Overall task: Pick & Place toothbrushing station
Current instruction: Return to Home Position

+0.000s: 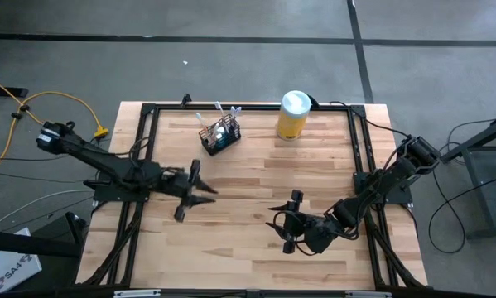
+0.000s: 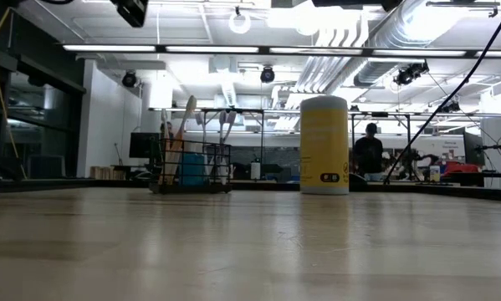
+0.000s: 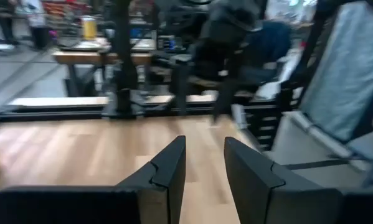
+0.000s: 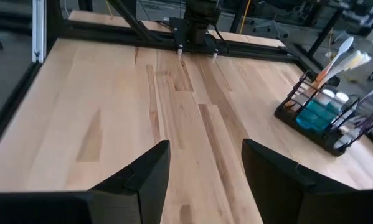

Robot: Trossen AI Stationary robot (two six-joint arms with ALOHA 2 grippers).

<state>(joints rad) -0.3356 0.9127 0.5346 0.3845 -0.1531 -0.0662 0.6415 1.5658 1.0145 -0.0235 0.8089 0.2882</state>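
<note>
The toothbrushing station (image 1: 220, 134) is a small black wire-mesh holder with toothbrushes and a blue item in it. It stands on its base at the table's far middle, and shows in the low view (image 2: 191, 163) and the right wrist view (image 4: 323, 118). My left gripper (image 1: 208, 192) is open and empty over the table's left middle, nearer than the holder; it also shows in its wrist view (image 3: 205, 165). My right gripper (image 1: 276, 218) is open and empty over the near right; it also shows in its wrist view (image 4: 205, 165). Both are well clear of the holder.
A yellow canister (image 1: 292, 114) with a white lid stands upright to the right of the holder, near the far edge; it also shows in the low view (image 2: 324, 144). A black frame (image 1: 148, 112) runs round the table. Bare wood lies between the two grippers.
</note>
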